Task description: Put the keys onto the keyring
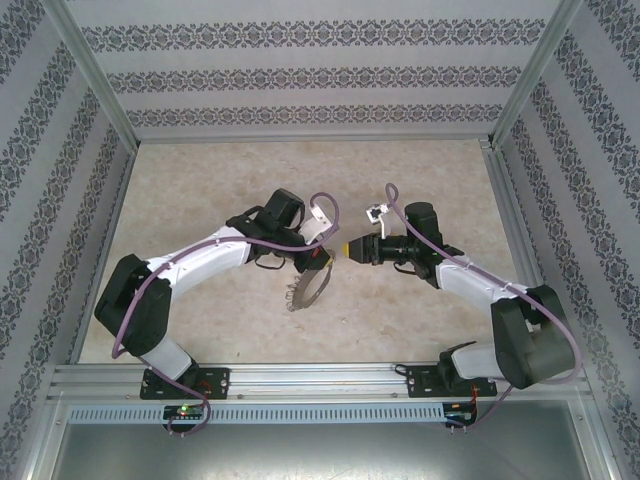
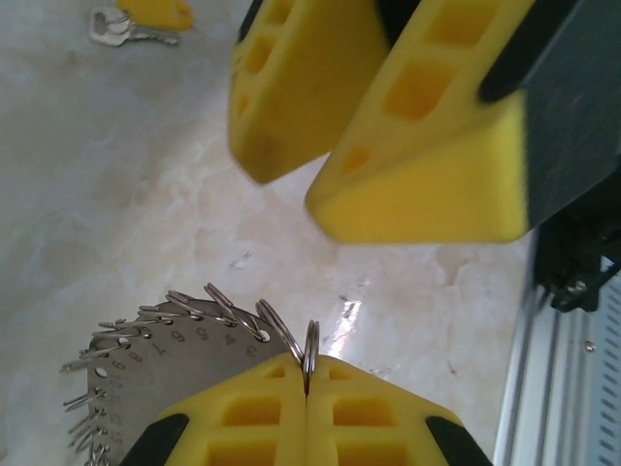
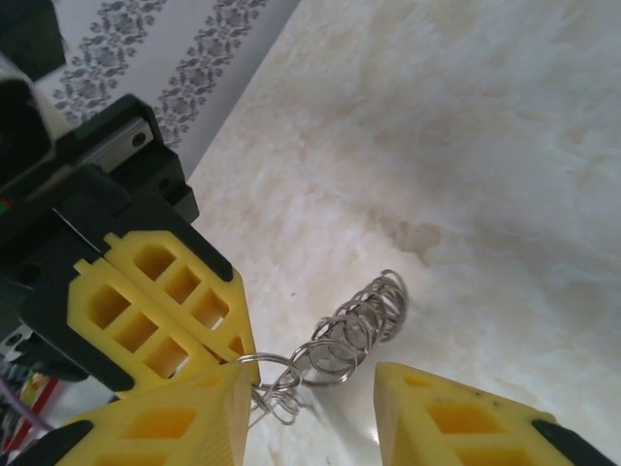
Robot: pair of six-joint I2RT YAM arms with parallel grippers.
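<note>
The keyring (image 2: 146,374) is a silvery numbered plate fringed with small split rings, hanging tilted above the table (image 1: 305,288). My left gripper (image 2: 307,377) is shut on one split ring at its rim, which stands edge-on between the yellow pads. My right gripper (image 3: 310,419) is open, its fingers (image 2: 427,165) just above and facing the left one, with the row of rings (image 3: 354,330) between them, touching neither pad. In the top view the two grippers (image 1: 318,258) (image 1: 350,250) face each other tip to tip with a small gap between them. The key with the yellow-orange head (image 2: 155,12) lies on the table beyond.
A marble-patterned table top (image 1: 400,180) is enclosed by patterned walls (image 1: 300,75) and an aluminium frame (image 1: 320,380) along the near edge. A small white piece (image 1: 376,212) sits beside the right arm's wrist.
</note>
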